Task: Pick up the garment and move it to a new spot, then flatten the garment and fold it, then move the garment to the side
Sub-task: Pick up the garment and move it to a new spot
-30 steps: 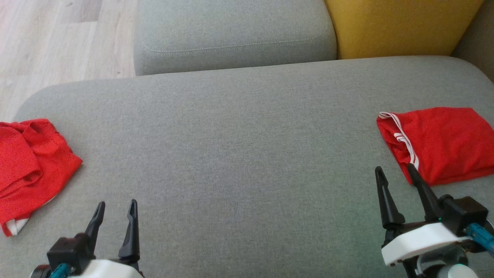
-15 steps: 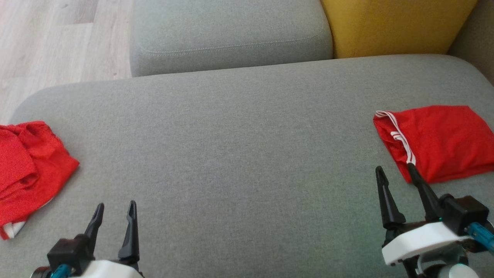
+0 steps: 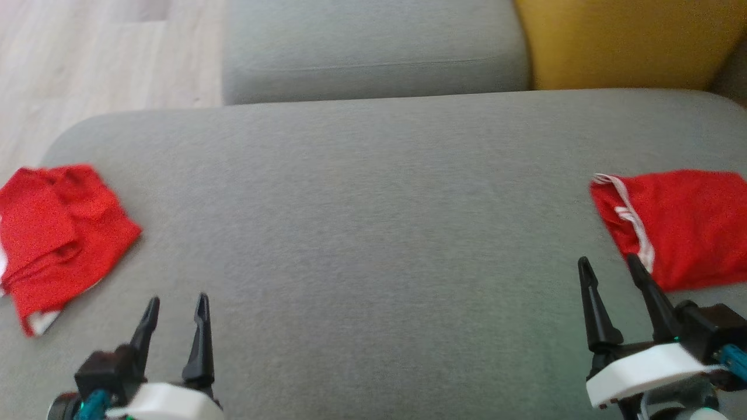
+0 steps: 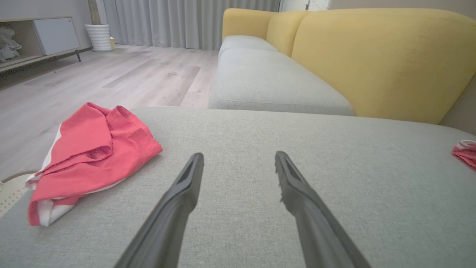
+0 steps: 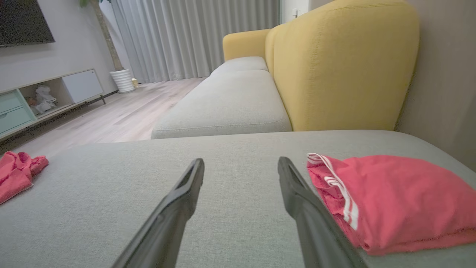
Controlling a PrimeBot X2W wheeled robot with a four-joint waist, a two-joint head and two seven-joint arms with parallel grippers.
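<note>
A crumpled red garment (image 3: 55,233) lies at the left edge of the grey cushion (image 3: 362,221); the left wrist view has the crumpled garment (image 4: 89,152) left of the fingers. A folded red garment with white stripes (image 3: 677,224) rests at the right edge, and the right wrist view shows the folded garment (image 5: 390,199) just right of the fingers. My left gripper (image 3: 176,308) hovers low at the front left, open and empty. My right gripper (image 3: 610,267) stands open at the front right, its right finger close to the folded garment's corner.
A second grey seat cushion (image 3: 373,52) lies beyond, with a yellow backrest (image 3: 630,41) at the far right. Wooden floor (image 3: 87,58) shows past the cushion's left edge. A low cabinet (image 5: 44,96) and curtains (image 5: 193,37) stand across the room.
The whole head view has shifted, so the camera moved: both garments sit further right in the picture. Both grippers stay open and hold about the same pose.
</note>
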